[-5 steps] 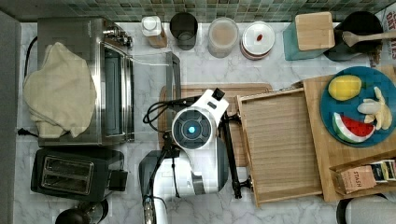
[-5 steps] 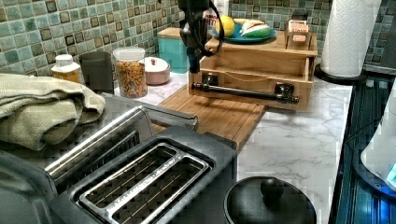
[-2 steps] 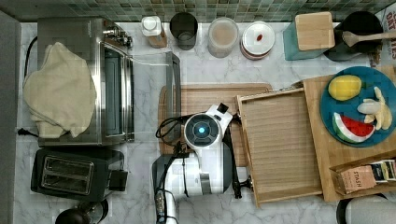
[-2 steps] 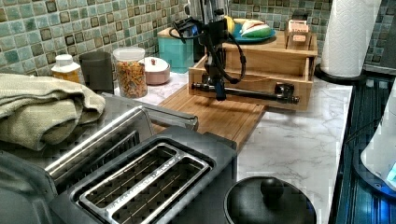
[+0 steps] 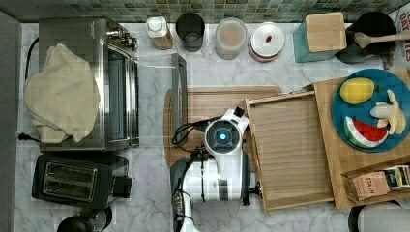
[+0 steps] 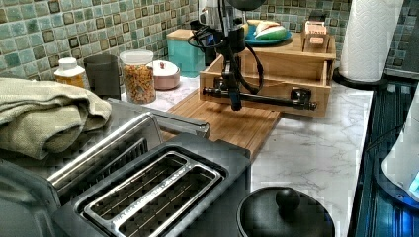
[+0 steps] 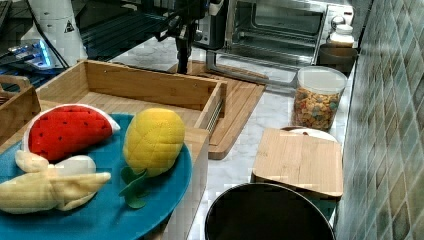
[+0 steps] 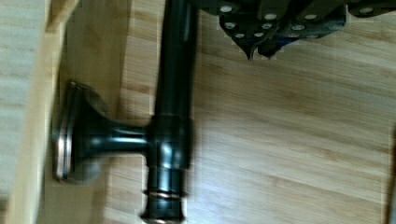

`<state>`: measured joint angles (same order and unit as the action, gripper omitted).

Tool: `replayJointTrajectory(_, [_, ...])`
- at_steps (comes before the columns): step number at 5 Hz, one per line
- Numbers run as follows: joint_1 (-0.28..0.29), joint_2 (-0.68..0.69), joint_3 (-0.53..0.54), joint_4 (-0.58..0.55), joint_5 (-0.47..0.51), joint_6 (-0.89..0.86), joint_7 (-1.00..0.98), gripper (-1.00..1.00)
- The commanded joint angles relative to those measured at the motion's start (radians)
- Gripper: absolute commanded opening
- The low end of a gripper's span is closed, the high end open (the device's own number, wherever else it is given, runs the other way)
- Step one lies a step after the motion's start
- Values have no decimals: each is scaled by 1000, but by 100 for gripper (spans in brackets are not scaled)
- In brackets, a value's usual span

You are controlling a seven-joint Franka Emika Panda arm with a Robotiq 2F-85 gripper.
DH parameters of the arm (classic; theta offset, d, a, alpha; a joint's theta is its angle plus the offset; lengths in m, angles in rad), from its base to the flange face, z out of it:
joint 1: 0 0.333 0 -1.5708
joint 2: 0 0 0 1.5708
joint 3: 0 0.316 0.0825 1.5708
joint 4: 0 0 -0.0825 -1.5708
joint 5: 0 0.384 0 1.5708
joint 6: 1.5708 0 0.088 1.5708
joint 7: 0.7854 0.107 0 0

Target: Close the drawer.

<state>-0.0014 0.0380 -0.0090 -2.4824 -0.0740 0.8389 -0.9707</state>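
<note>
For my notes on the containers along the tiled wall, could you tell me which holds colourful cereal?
The clear lidded jar, between the dark cup and the white lidded bowl.

A dark bar handle is seen on its post against the drawer front, the pincer just beside it over wood.

A wooden cutting board lies beneath the gripper on the marble counter. Beyond it in the top view's left stand a toaster oven and black toaster; a cereal jar stands farther off.
</note>
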Motion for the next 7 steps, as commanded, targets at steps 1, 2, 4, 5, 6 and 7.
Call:
replayJointTrajectory(1, [-98,-46,-93,26,-17,-87,-205,-100])
replayJointTrajectory(2, [-141,6,-127,96,-4,-108,-276,-100])
replayJointTrajectory(4, [-216,122,-238,286,9,-172,-472,-100])
replayJointTrajectory(5, [-264,187,-279,381,48,-174,-533,-100])
replayJointTrajectory(6, [-283,230,-323,432,52,-117,-599,-100])
replayJointTrajectory(7, [-309,244,-341,452,25,-79,-573,-100])
